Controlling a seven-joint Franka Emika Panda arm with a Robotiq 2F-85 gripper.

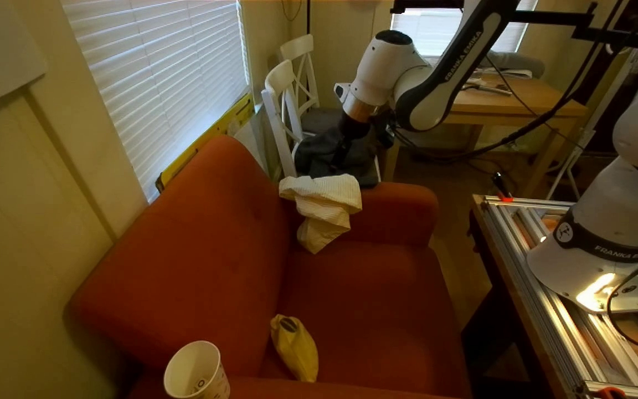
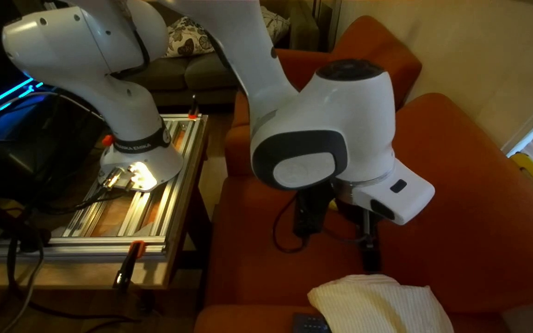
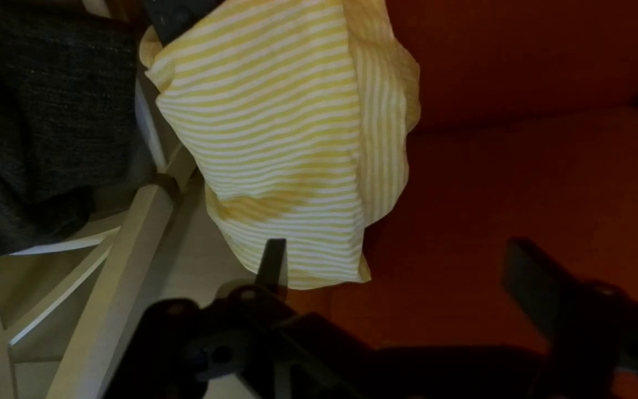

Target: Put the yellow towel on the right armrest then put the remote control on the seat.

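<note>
Apparently, the first half of the task is met: the yellow-and-white striped cloth towel (image 1: 327, 202) is draped over the orange padded armrest (image 1: 402, 208) at a back corner of the orange upholstered bench (image 1: 186, 249), its lower tip hung towards the dark orange padded seat (image 1: 374, 299). A flat, black, button-studded remote control (image 2: 310, 323) is seen in an exterior view just beside the towel, at that end edge of the bench rather than on the seat; whether it is partly covered cannot be told. The dark two-fingered pincer (image 3: 395, 246) is held unclenched, nothing being gripped between its widely parted fingers.

The likeliest failure is judged to be a shared grasp: with the remote control so near the towel, a fold could be pinched along with it and the whole pulled off the armrest. If the descent is made off-centre, the remote control could instead be nudged over the end edge of the bench, where a white wooden chair (image 3: 117, 288) is found close by. That chair could also be struck if the approach is swung too wide. The loose black cable (image 2: 274, 230) looped below the wrist might be caught on the towel. On the seat, a release made near the front edge could let the remote control be lost to the floor.
</note>
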